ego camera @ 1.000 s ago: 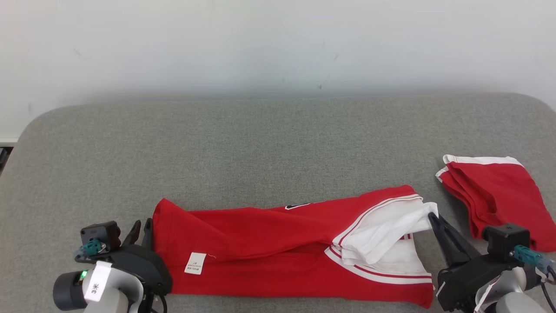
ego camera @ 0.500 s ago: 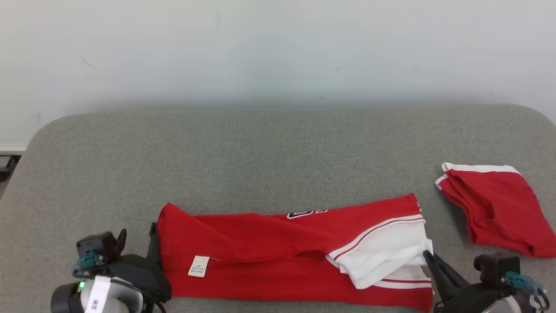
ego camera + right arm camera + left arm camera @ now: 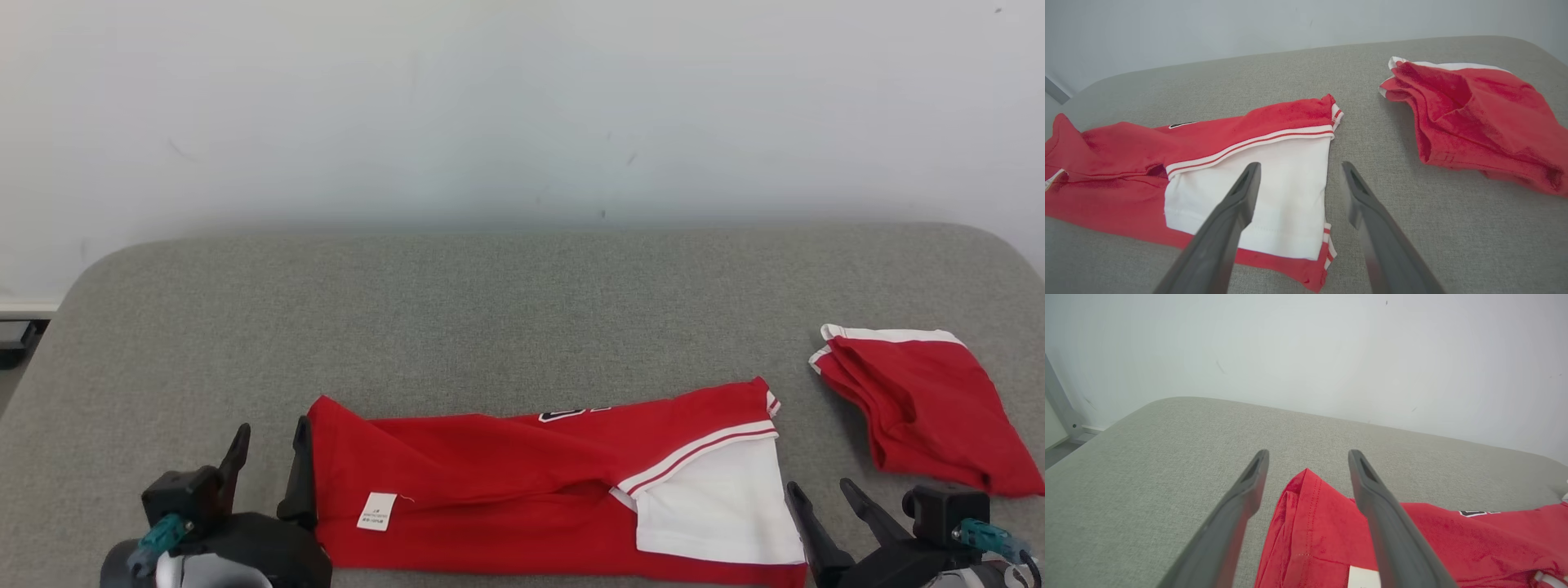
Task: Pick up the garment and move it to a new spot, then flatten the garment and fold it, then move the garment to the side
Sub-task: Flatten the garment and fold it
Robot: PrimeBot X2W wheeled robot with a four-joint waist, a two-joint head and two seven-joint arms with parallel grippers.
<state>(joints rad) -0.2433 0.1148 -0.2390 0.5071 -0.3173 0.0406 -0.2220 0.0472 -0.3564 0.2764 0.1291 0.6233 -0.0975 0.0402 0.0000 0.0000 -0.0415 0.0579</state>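
The garment [image 3: 522, 478] is a red shirt with a white sleeve and white trim, folded into a long band across the near part of the grey table [image 3: 506, 310]. A small white label shows near its left end. At that left end my left gripper [image 3: 271, 434] stands open, its fingers astride the red corner [image 3: 1306, 498] without holding it. My right gripper [image 3: 819, 490] is open just off the white right end [image 3: 1274, 196], nothing between its fingers.
A second red garment [image 3: 922, 408] with white trim lies bunched at the right side of the table, seen also in the right wrist view [image 3: 1474, 118]. A pale wall rises behind the table's far edge. Bare grey surface stretches beyond the folded shirt.
Both grippers have opened and let go of the shirt's ends. The white sleeve has dropped flat on the red cloth. The camera has tilted, so the whole scene sits lower.
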